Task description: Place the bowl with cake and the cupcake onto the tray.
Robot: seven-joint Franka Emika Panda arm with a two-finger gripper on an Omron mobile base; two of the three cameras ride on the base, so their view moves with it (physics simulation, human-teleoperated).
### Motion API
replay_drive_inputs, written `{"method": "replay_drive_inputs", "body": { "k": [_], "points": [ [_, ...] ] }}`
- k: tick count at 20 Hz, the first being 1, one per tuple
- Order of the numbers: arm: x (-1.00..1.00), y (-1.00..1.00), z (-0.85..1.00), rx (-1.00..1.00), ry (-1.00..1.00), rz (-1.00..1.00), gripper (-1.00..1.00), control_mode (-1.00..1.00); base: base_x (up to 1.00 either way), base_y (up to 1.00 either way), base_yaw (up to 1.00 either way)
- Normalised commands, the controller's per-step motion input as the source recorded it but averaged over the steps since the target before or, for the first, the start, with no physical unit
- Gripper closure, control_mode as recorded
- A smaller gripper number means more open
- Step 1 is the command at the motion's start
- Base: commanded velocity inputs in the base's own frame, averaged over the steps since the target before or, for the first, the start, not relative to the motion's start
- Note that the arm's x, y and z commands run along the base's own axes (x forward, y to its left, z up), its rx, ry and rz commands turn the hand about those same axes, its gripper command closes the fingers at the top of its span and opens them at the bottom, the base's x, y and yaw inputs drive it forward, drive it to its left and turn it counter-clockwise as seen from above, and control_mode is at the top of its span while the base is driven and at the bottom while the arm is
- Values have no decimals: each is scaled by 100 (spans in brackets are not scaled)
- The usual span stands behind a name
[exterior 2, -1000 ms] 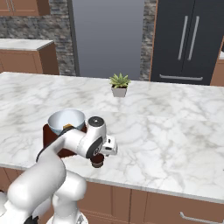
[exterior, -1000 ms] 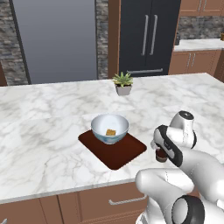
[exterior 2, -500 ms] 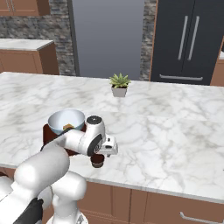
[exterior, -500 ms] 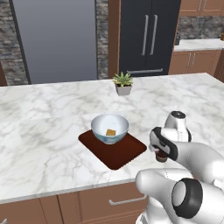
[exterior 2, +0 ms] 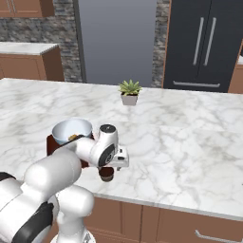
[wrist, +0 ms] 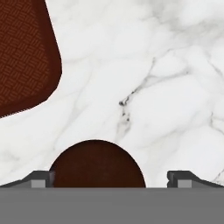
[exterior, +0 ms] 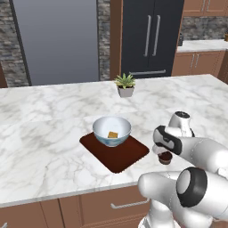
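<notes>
The wide bowl (exterior: 102, 137) (exterior 2: 60, 138) sits on the dark reddish-brown tray (exterior: 130, 156) (exterior 2: 49, 144) (wrist: 22, 52), with the small tan cake (exterior: 112, 134) (exterior 2: 73, 137) inside it. On the marble to the right of the tray stands the dark brown cupcake (exterior: 165, 157) (exterior 2: 107, 174) (wrist: 97, 164). My gripper (exterior: 164, 151) (exterior 2: 108, 167) (wrist: 111, 177) hangs low right over the cupcake, open. Its fingertips straddle the cupcake; one is close against its side and the other stands apart with a gap.
A small potted plant (exterior: 125, 85) (exterior 2: 129, 92) stands far back on the marble island. The counter's front edge runs just in front of the cupcake. A fridge and wooden cabinets line the wall behind the island.
The hand has shifted slightly and risen a little over the cupcake. Bowl, tray and cupcake stay where they were.
</notes>
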Motion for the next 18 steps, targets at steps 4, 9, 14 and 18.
{"method": "replay_drive_inputs", "body": {
  "k": [4,9,14,18],
  "points": [
    [-64,18,-17,5,0,1,-100,-100,0,0,0],
    [-54,23,-32,5,0,3,-100,-100,0,0,0],
    [-2,31,-78,0,0,11,-100,-100,0,0,0],
    [18,21,-64,-4,0,14,-100,-100,0,0,0]
  ]
}}
